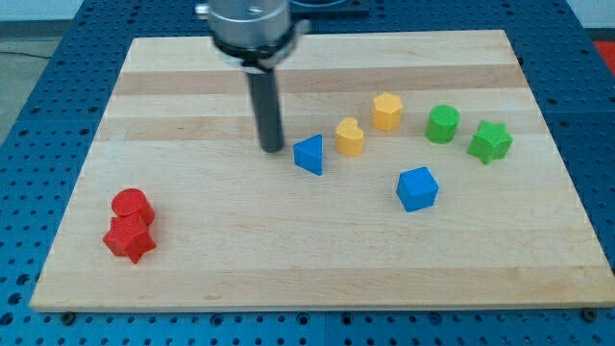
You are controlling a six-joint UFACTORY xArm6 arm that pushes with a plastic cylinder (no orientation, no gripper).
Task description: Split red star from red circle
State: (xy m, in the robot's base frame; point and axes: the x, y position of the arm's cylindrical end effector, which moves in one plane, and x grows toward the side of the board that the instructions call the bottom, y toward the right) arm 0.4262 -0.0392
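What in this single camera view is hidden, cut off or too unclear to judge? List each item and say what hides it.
- Arm above my tip: cut off by the view's top edge.
- Red circle and red star: whether any gap separates them cannot be judged; the star overlaps the circle's base.
- Blue triangle block's far side: hidden by its own body.
- Board's underside: not shown.

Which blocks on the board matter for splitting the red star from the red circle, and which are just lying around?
For the job: red star, red circle, touching each other; my tip, far off beside the blue triangle.

Lying about: blue cube, two yellow blocks, green circle, green star.
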